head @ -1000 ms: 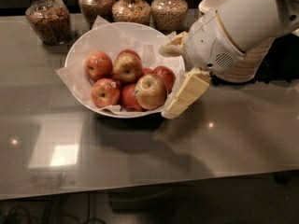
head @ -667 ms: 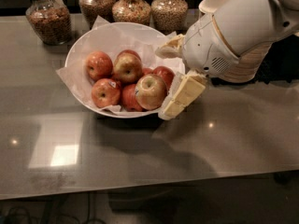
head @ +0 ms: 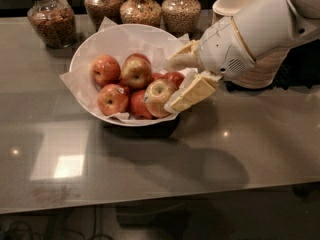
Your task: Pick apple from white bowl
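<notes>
The white bowl (head: 95,46) lined with crumpled white paper sits on the grey table and holds several apples. The palest apple (head: 158,96), yellow-green with a red blush and a stem dimple, lies at the bowl's front right. Red apples (head: 106,69) lie to its left and behind it. My gripper (head: 176,83) reaches in over the bowl's right rim with its cream fingers (head: 192,93) spread open. The lower finger lies right beside the pale apple; the upper finger is above the rim. Nothing is held.
Several glass jars (head: 52,20) of nuts and grains stand along the table's back edge. A stack of beige paper bowls (head: 260,69) stands behind my arm at the right. The table's front edge runs along the bottom.
The gripper has moved slightly left, further over the bowl's right rim toward the pale apple. The apples have not moved.
</notes>
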`<state>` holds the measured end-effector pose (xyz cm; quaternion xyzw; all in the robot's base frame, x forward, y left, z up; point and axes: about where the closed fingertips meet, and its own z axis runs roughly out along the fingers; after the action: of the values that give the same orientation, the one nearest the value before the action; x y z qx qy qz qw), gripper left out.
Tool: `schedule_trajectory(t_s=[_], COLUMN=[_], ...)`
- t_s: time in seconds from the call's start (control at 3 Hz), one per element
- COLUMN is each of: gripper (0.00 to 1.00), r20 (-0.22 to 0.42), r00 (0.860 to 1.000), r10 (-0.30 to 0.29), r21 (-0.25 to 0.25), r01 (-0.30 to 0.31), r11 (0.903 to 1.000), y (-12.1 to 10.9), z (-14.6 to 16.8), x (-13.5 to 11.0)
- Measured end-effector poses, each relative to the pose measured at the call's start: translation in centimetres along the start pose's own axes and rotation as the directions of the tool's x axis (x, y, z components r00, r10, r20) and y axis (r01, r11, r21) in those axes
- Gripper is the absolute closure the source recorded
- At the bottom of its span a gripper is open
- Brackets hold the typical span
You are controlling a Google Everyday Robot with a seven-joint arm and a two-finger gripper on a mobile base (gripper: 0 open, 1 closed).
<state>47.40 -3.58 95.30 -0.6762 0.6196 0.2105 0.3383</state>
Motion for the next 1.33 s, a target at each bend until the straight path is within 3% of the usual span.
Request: schedule_trajectory(t_s=[0.67,1.33], gripper=[0.34,0.33], r20=[0.092,0.081], r00=[0.995,0.996], r10=[0.047,0.039], r21=[-0.076,-0.154], r01=[-0.04,-0.026], r11=[0.9963,0.9877], y=[-0.5,-0.4], z=[-0.2,1.7], x=[-0.2,-0.3])
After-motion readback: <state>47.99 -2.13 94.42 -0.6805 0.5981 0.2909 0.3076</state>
